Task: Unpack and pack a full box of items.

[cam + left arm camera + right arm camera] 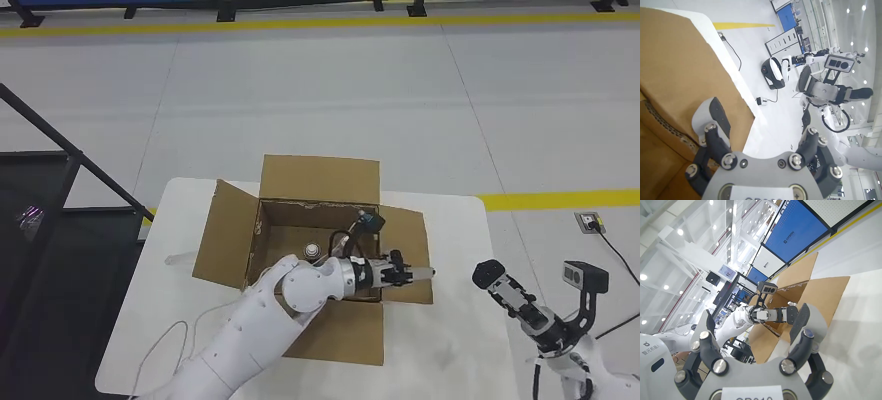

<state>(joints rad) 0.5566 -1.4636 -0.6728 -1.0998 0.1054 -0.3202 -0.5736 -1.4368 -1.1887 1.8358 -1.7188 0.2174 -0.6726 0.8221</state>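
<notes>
The left hand (761,108) is released, its jaws spread with nothing between them. Its near finger (719,113) shows plainly over brown card. The far one is dark and hard to pick out against the right arm behind it. The hand hangs level over the right flap (405,245) of the box (320,180), at the box's right wall, fingertips pointing toward the right arm. The left arm lies across the near flap, bent at the elbow, with the forearm running sideways over the opening. It hides much of the inside of the box and part of the near flap.

The box stands open in the middle of the white surface (450,330), all four flaps folded outward. Inside, near the left forearm, sits one small pale round item (312,251), too small to identify.

The right hand (755,321) is also released and wide open, holding nothing. It is raised by the right edge of the surface, apart from the box and facing it. Its forearm slants up from the near right corner.
</notes>
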